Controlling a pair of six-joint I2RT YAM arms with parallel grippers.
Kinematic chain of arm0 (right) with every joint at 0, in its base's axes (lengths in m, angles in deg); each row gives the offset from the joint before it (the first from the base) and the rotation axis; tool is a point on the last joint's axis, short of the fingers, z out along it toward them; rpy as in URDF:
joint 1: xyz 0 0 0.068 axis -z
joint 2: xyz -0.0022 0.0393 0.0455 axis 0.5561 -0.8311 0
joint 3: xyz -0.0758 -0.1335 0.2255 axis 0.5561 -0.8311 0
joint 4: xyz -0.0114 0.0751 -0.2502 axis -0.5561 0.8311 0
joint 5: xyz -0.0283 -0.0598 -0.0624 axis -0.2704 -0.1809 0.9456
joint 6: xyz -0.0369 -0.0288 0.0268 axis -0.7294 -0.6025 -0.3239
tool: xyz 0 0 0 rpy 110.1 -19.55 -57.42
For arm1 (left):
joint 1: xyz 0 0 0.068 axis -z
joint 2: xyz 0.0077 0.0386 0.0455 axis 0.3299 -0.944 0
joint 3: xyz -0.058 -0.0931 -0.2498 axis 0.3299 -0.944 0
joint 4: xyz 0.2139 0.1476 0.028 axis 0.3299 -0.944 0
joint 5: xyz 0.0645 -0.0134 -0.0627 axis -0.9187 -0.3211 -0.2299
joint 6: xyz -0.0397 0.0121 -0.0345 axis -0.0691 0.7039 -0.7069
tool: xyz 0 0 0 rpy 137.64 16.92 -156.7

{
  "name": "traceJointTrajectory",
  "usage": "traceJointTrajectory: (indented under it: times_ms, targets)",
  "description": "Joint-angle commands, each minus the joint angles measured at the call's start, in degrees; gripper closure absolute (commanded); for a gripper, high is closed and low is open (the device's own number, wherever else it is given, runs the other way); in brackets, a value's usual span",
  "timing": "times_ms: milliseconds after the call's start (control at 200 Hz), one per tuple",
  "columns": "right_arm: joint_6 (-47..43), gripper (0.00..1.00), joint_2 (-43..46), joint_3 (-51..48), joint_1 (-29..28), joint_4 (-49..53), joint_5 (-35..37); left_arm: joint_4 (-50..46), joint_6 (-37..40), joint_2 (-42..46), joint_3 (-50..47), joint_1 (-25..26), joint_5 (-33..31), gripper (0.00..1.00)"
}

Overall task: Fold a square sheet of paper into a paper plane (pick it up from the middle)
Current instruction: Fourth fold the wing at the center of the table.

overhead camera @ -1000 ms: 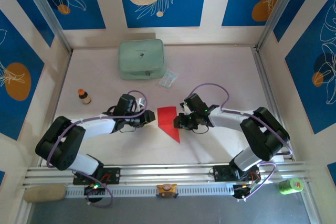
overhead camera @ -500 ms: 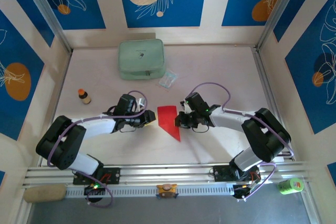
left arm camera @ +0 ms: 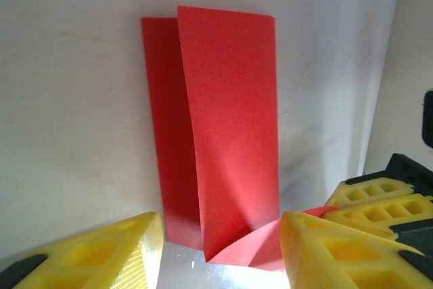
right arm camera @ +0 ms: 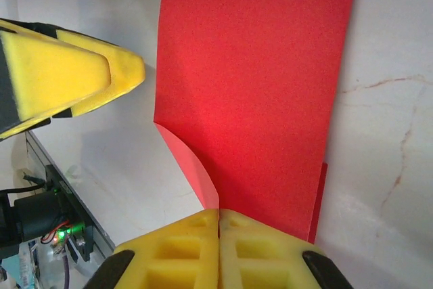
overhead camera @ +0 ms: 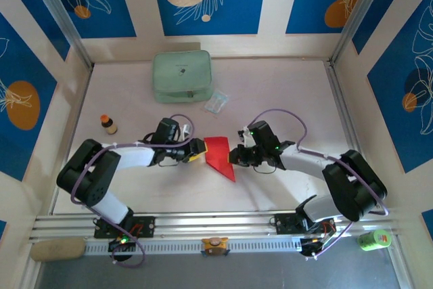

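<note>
The square sheet of paper (overhead camera: 218, 153) is bright red and lies folded on the white table between both arms, tapering to a point at its near end. In the left wrist view the paper (left arm camera: 230, 113) is a long doubled strip with one flap lifted. My left gripper (overhead camera: 197, 150) is open, its yellow fingers (left arm camera: 135, 248) on either side of the strip's end without pinching it. My right gripper (overhead camera: 235, 156) is shut on the paper's right edge. In the right wrist view the curled flap of the paper (right arm camera: 257, 65) runs into the closed seam of that gripper (right arm camera: 218, 218).
A pale green pouch (overhead camera: 181, 76) lies at the back, with a small clear plastic packet (overhead camera: 216, 103) beside it. A small brown bottle (overhead camera: 107, 124) stands at the left. Aluminium rails (overhead camera: 216, 225) run along the near edge, and patterned walls enclose the table.
My left gripper has moved right up to the paper and opened wider. My right gripper has shut on the paper's right edge, and its arm has shifted slightly right.
</note>
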Motion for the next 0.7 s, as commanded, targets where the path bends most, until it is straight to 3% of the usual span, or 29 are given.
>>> traceJointTrajectory:
  times_ms: [0,395,695]
  targets:
    - [-0.44,0.92,1.45,-1.18,0.6,-1.21,-2.25,0.71,-0.48,-1.33,2.54,0.45,1.47,0.5]
    - [0.01,0.92,3.07,-3.01,1.83,-2.24,-2.86,0.16,-1.39,-5.98,5.62,0.46,2.26,0.54]
    - [-0.12,0.91,2.92,-3.23,2.01,-1.88,-2.91,7.21,-4.85,-9.21,5.24,0.54,6.05,0.72]
